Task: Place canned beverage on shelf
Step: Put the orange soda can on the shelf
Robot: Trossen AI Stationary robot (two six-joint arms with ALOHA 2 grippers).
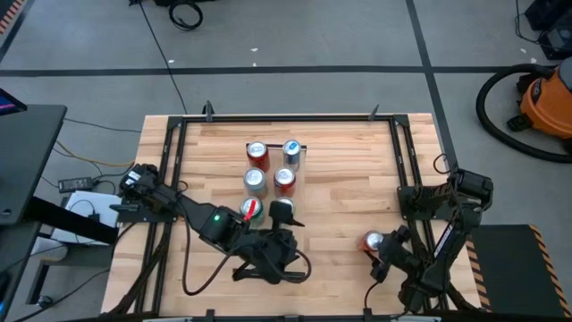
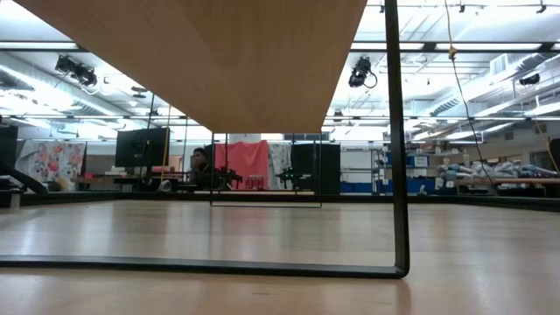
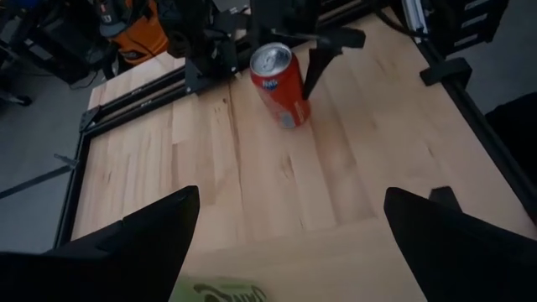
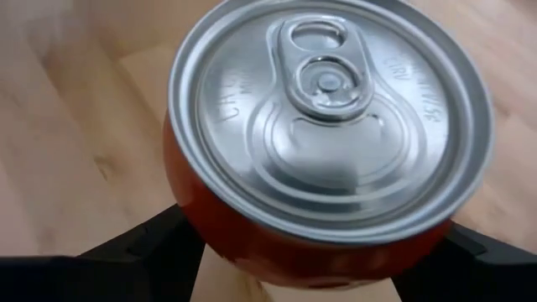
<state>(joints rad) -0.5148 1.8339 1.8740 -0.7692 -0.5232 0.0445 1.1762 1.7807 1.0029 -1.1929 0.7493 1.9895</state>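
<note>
Counter [image 1: 357,170]: pale wood planks, smooth, faint sheen. Shelf [image 2: 219,52]: light wood, smooth, matt. Orange can [image 4: 327,159]: glossy painted wall, bright brushed-metal lid. Fingers [image 3: 151,243]: dark, matt, look plastic. Frame [image 2: 401,140]: black metal, matt.

Six cans [image 1: 271,170] crowd shelf [image 1: 298,172]; tabletop [image 1: 349,192] rightward open.
</note>
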